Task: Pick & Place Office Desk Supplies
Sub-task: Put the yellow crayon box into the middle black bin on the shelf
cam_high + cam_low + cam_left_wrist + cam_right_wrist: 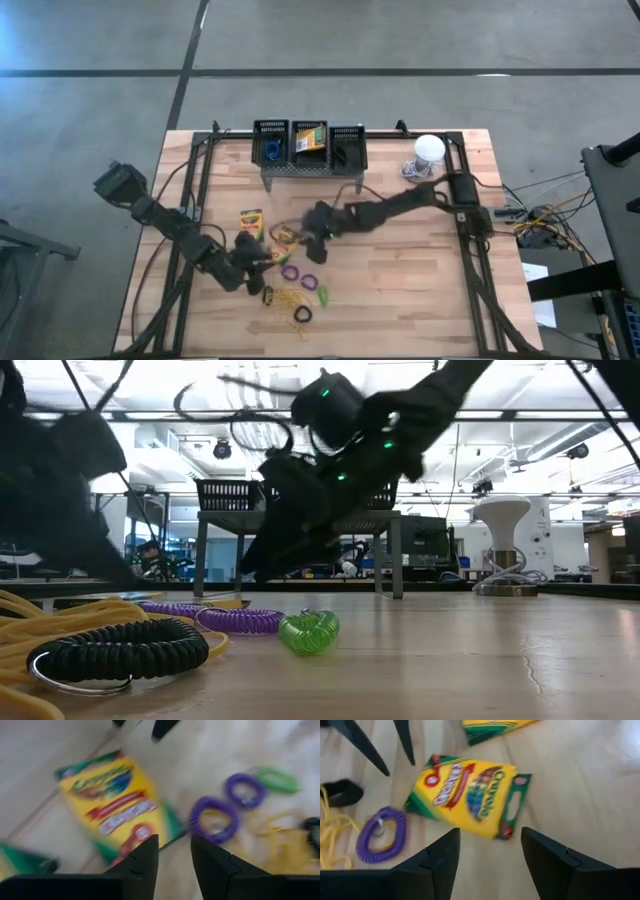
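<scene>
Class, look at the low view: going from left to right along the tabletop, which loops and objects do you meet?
Black loop → purple loop → green loop → white dome, far back at the right.

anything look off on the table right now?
Nothing damaged. Supplies lie loose at the table's front: two crayon boxes lying askew, coil loops and yellow bands scattered. A third crayon box already sits in the middle basket. Both end effectors hover over the second box.
</scene>
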You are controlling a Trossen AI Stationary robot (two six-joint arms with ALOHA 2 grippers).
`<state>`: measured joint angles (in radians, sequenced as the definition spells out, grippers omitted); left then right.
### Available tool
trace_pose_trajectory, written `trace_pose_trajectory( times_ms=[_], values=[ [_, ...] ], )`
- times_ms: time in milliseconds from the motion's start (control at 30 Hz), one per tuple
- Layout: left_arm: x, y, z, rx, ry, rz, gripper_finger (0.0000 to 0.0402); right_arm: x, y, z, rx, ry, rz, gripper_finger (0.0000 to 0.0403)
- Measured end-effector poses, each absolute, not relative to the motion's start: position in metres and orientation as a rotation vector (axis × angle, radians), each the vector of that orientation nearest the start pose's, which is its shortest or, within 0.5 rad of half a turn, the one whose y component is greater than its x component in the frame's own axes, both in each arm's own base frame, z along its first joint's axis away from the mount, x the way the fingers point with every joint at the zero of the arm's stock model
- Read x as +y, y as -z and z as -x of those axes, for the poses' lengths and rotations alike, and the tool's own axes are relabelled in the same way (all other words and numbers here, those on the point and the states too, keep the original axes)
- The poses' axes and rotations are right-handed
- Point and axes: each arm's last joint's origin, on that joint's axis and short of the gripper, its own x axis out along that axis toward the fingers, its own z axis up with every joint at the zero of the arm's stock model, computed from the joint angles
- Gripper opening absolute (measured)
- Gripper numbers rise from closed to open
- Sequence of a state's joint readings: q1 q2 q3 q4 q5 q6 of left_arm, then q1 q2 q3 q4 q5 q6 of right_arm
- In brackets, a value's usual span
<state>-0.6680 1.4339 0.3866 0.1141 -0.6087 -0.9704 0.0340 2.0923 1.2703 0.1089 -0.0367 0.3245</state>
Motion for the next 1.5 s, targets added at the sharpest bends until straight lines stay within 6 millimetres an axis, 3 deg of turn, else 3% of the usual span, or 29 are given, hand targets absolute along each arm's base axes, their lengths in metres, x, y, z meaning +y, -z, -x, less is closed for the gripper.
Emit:
trace_pose_trajectory(
  times_ms=[200, 400, 633, 1033, 1267, 1500],
  values=[
    [-0.114, -0.093, -0.181, 0.716, -0.394, 0.354, 0.0118, -0.017, -0.121, -0.458, 0.723, -0.035, -0.462, 0.0241],
    [-0.11, -0.089, -0.188, 0.702, -0.418, 0.369, 0.0118, -0.03, -0.105, -0.473, 0.778, -0.074, -0.562, 0.0258],
    [-0.109, -0.088, -0.188, 0.712, -0.407, 0.355, 0.0118, -0.03, -0.104, -0.476, 0.821, -0.189, -0.601, 0.0247],
    [-0.111, -0.092, -0.193, 0.636, -0.386, 0.28, 0.0118, -0.023, -0.13, -0.468, 0.832, -0.264, -0.599, 0.0226],
    [-0.11, -0.095, -0.195, 0.578, -0.437, 0.264, 0.0118, -0.018, -0.147, -0.466, 0.79, -0.288, -0.578, 0.0226],
    [-0.11, -0.098, -0.198, 0.528, -0.453, 0.28, 0.0118, -0.005, -0.145, -0.467, 0.791, -0.235, -0.531, 0.0215]
  ],
)
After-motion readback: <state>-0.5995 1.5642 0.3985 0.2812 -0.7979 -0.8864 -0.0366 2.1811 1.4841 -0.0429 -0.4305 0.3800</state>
